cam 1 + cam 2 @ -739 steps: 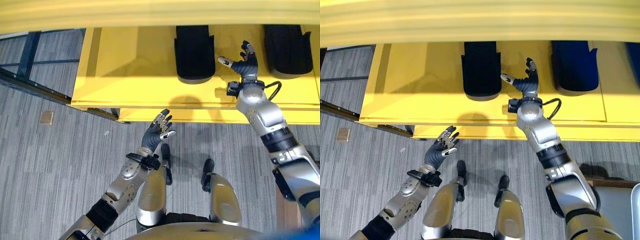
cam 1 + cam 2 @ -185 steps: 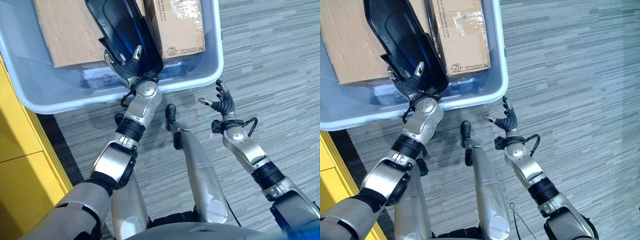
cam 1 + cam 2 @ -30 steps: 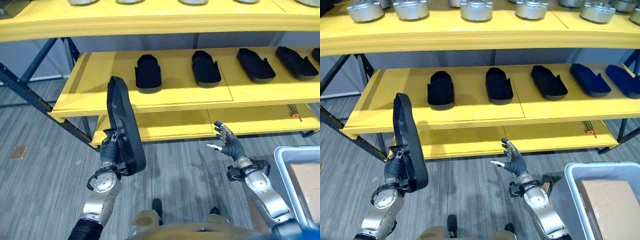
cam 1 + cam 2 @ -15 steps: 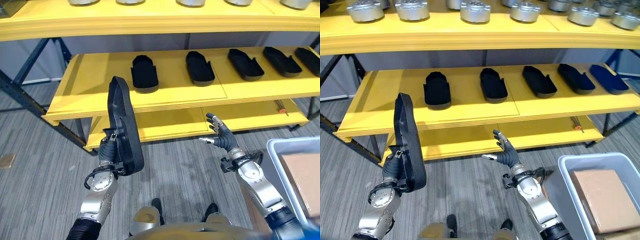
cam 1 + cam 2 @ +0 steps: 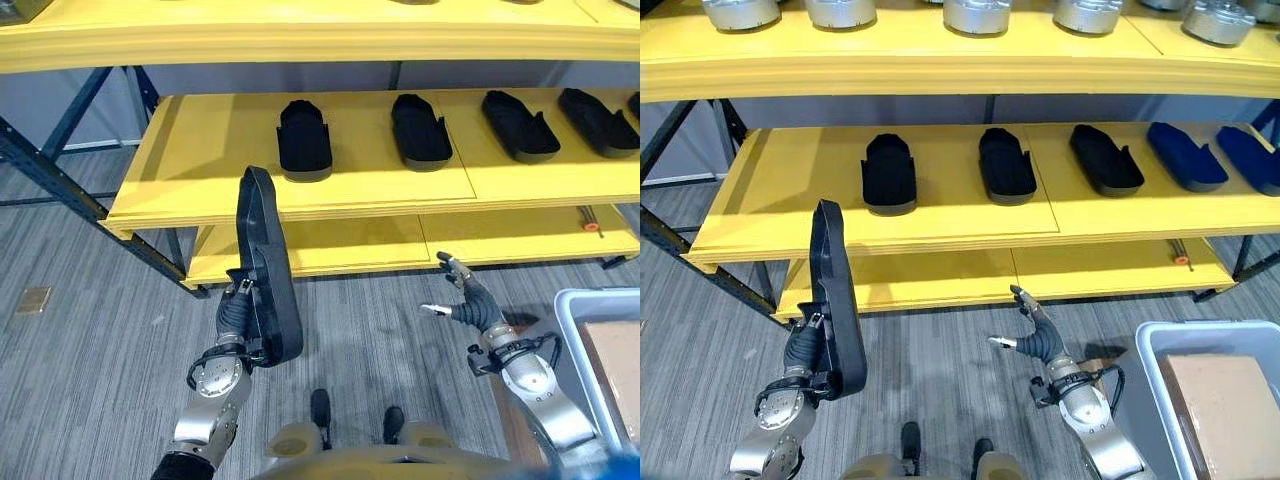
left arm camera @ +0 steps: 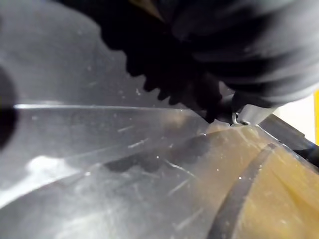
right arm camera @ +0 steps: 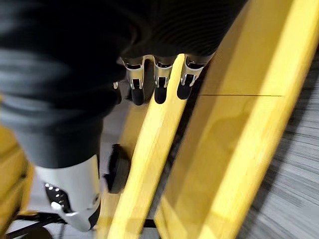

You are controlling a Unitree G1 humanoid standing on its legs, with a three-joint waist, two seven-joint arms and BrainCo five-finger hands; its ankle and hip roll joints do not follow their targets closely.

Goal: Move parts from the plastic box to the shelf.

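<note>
One long black moulded plastic part (image 5: 265, 268) stands upright in the left hand (image 5: 240, 318), in front of the yellow metal shelf (image 5: 200, 160).
Fingers curl round its lower end; the right hand (image 5: 1036, 340) hangs spread and empty, beside the grey plastic box (image 5: 1150, 350) holding a cardboard carton (image 5: 1225, 400).

Bright overhead light is washing the yellow shelf (image 5: 200, 170) evenly, casting soft shadows beneath; both wrist views are blurring partly, glare streaking the dark part (image 6: 99, 149).
</note>
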